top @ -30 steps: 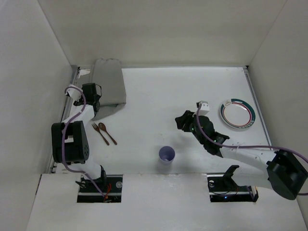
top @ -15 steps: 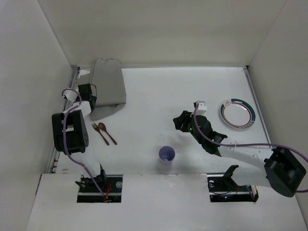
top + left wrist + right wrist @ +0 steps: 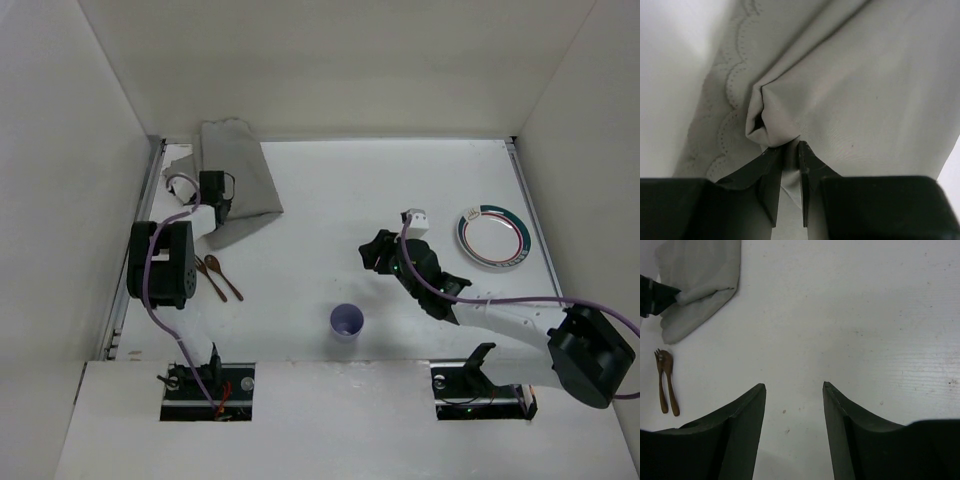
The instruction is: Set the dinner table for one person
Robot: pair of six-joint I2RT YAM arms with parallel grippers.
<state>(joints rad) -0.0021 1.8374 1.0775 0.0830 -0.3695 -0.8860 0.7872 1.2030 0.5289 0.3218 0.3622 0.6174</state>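
The grey cloth placemat [image 3: 240,180] lies at the back left of the white dinner table [image 3: 350,190], rumpled and skewed. My left gripper [image 3: 217,207] is shut on a pinched fold of the placemat [image 3: 860,85] near its near edge; the fold bunches between my fingertips [image 3: 790,147]. The placemat also shows in the right wrist view [image 3: 697,277]. My right gripper [image 3: 377,252] is open and empty over bare table at mid right [image 3: 792,387]. A wooden fork and spoon [image 3: 217,276] lie left of centre, a blue cup [image 3: 346,321] near the front, a round plate [image 3: 493,238] at the right.
Thin metal rails run along the table's left edge [image 3: 140,230] and right edge [image 3: 530,210]. White walls close the back and sides. The fork and spoon also show in the right wrist view [image 3: 666,382].
My left gripper has dragged the placemat to the right and turned it; the cloth now lies skewed and further from the left rail. My right gripper has barely moved.
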